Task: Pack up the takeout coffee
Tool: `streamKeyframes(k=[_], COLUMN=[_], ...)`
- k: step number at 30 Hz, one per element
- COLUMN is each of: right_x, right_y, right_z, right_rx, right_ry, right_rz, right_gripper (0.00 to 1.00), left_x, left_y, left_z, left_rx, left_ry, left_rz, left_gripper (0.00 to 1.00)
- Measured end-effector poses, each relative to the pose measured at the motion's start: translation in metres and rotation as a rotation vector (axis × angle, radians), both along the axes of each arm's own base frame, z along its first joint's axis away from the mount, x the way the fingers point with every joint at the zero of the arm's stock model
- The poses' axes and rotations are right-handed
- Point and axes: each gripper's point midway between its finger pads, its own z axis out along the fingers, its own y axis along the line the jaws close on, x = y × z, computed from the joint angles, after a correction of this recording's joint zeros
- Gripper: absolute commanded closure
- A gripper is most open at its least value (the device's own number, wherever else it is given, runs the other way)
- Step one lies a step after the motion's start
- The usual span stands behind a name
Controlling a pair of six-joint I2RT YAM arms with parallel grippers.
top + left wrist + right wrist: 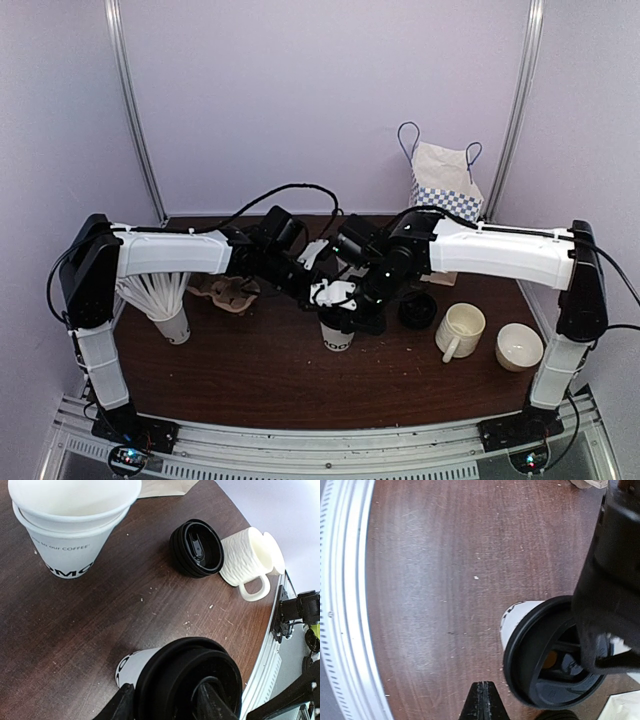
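A white "MOO" paper cup (338, 337) with a black lid (190, 680) stands upright mid-table, under both wrists. My left gripper (167, 705) holds the lid's rim from above: one finger (122, 705) presses its outer edge and the other rests in the lid's recess. My right gripper (482, 702) is shut with nothing in it, hovering just beside the same cup (520, 617). A stack of open MOO cups (70, 525) stands farther back. A stack of loose black lids (196, 547) lies to the right.
A cream handled mug (460, 330) and a small white cup (520, 346) sit at the right. A cup of white straws (165, 300) and a cardboard carrier (228, 292) stand at the left. A checkered paper bag (445, 185) stands at the back.
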Motion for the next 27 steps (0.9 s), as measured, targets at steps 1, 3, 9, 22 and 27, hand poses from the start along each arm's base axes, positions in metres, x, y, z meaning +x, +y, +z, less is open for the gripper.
streamKeyframes(k=[1,3,9,22,27], right_x=[0.003,0.007,0.013,0.016,0.017], right_y=[0.002,0.003,0.003,0.004,0.004], right_z=[-0.001,-0.004,-0.008,-0.015,-0.016], right_rx=[-0.009,-0.024,-0.058,-0.094,-0.11], right_ry=[-0.021,-0.048,-0.099,-0.185,-0.221], right_rz=[0.001,0.001,0.006,0.045,0.06], right_gripper=[0.93,0.89,0.85,0.95,0.96], left_x=[0.0,0.0,0.001,0.0,0.001], left_y=[0.0,0.0,0.001,0.003,0.003], left_z=[0.0,0.0,-0.001,-0.003,-0.003], left_rx=[0.0,0.0,-0.004,-0.021,-0.028], left_ry=[0.0,0.001,0.009,0.023,0.024], left_rz=[0.0,0.0,0.001,-0.005,-0.006], left_gripper=[0.56,0.56,0.56,0.57,0.57])
